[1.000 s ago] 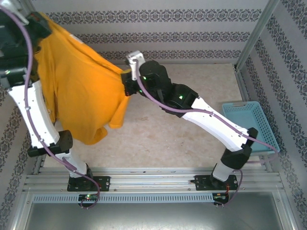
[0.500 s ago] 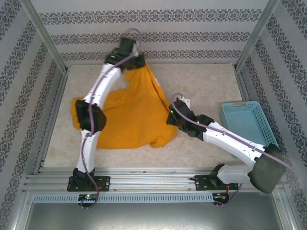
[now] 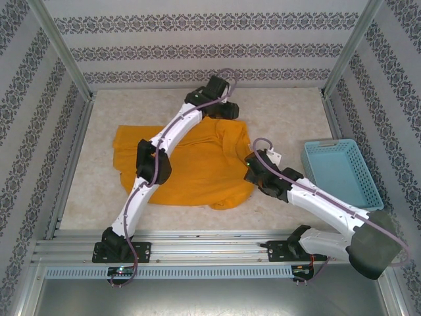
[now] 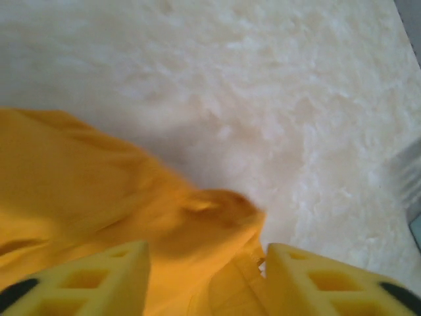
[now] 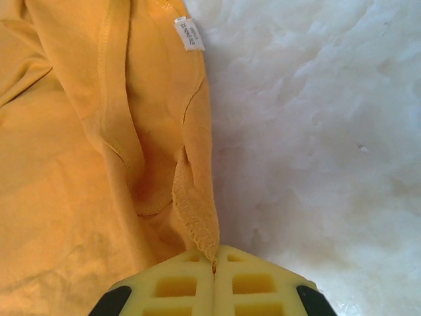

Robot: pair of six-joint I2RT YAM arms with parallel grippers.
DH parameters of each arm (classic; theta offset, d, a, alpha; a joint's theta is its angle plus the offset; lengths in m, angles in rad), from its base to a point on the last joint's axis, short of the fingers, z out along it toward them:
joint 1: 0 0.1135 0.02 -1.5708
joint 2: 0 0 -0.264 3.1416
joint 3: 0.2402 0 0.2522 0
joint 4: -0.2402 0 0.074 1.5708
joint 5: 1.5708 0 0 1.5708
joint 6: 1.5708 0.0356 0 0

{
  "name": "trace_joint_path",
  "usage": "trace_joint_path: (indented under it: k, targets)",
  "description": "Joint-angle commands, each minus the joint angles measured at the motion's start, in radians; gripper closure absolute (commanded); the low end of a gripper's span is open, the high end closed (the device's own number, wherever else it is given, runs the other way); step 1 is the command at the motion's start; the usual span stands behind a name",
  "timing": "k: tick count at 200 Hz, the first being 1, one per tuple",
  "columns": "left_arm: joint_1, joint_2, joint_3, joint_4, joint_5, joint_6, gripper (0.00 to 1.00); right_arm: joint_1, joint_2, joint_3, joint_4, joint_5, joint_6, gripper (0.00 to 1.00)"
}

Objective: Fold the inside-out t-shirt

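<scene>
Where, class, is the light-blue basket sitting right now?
In the top view the light-blue basket sits at the right edge of the table, clear of the orange t-shirt spread out left of centre.

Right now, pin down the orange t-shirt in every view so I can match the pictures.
Top external: t-shirt spread left of centre on the tabletop, under the left arm.
Left wrist: t-shirt in the lower left, blurred.
Right wrist: t-shirt covers the left half, its hem pinched in the right pincer.
Shared landmark: the pale mottled tabletop bordering the shirt's edge.
</scene>
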Motion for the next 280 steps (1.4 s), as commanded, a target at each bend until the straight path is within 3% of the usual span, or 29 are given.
trace_joint_path:
  k: [1, 19, 33, 48, 88, 125, 184, 227, 233, 244, 259, 280]
  targets:
    - [0.08, -0.159, -0.015, -0.23, -0.128, 0.012, 0.31, -0.036, 0.02, 0.033, -0.017, -0.008, -0.01, 1.0]
    - [0.117, -0.313, -0.245, -0.263, -0.217, 0.026, 0.22, -0.058, 0.036, 0.029, -0.009, -0.025, -0.02, 1.0]
    - [0.154, -0.491, -0.555, -0.129, -0.261, 0.012, 0.19, -0.064, 0.044, 0.027, -0.007, -0.027, -0.028, 1.0]
    - [0.229, -0.665, -0.862, 0.046, -0.209, -0.041, 0.18, -0.066, 0.047, 0.021, -0.003, -0.025, -0.039, 1.0]
    - [0.447, -0.877, -1.269, 0.17, -0.248, -0.137, 0.16, -0.168, 0.074, 0.06, 0.0, -0.071, -0.133, 1.0]
    - [0.588, -0.939, -1.44, 0.239, -0.214, -0.174, 0.17, -0.33, 0.222, 0.216, -0.007, -0.123, -0.29, 1.0]
    - [0.588, -0.947, -1.544, 0.265, -0.214, -0.166, 0.17, -0.47, 0.667, 0.747, -0.09, -0.177, -0.451, 1.0]
    - [0.586, -0.899, -1.52, 0.277, -0.214, -0.148, 0.21, -0.488, 0.906, 1.093, -0.19, -0.146, -0.538, 1.0]
    - [0.586, -0.886, -1.513, 0.281, -0.198, -0.144, 0.22, -0.486, 0.91, 1.114, -0.2, -0.143, -0.552, 0.93]
    - [0.581, -0.86, -1.499, 0.282, -0.168, -0.144, 0.24, -0.476, 0.898, 1.123, -0.208, -0.146, -0.578, 0.68]
    - [0.566, -0.833, -1.485, 0.288, -0.157, -0.141, 0.25, -0.442, 0.836, 1.058, -0.194, -0.124, -0.614, 0.44]
    - [0.555, -0.802, -1.472, 0.302, -0.152, -0.145, 0.29, -0.368, 0.727, 0.909, -0.177, -0.121, -0.638, 0.3]
